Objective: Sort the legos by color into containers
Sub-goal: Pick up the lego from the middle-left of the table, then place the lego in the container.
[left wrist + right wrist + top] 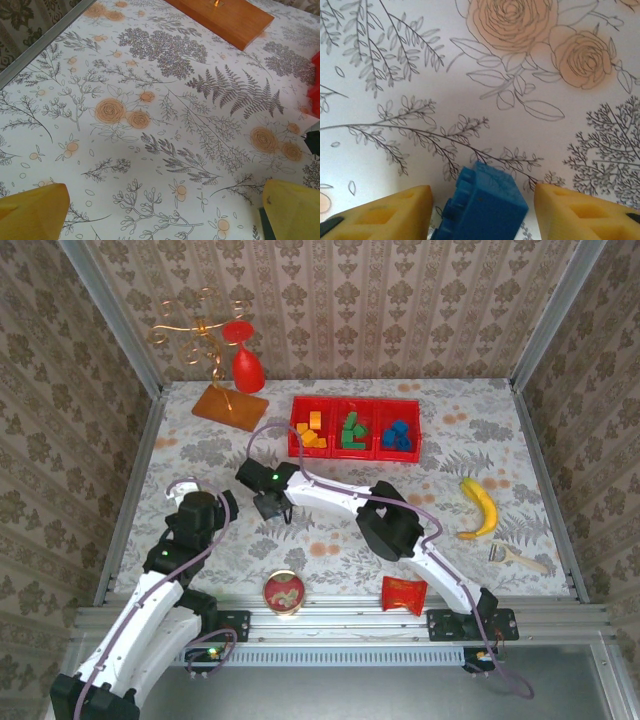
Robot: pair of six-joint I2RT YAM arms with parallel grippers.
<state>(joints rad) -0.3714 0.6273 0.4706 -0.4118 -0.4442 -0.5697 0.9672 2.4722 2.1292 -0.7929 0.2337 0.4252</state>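
floral tabletop [200, 455] below, right claw [482, 192] sits around a tilted blue lego [480, 205], can't tell if it's properly clamped, so it might twist out before the containers [355, 454].

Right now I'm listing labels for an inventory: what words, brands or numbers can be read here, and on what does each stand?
No text can be read anywhere in these views.
On the round tin: a red and gold lid design, too small to read.
On the red packet: any print is too small and blurred.
On the blue lego: no legible mark.
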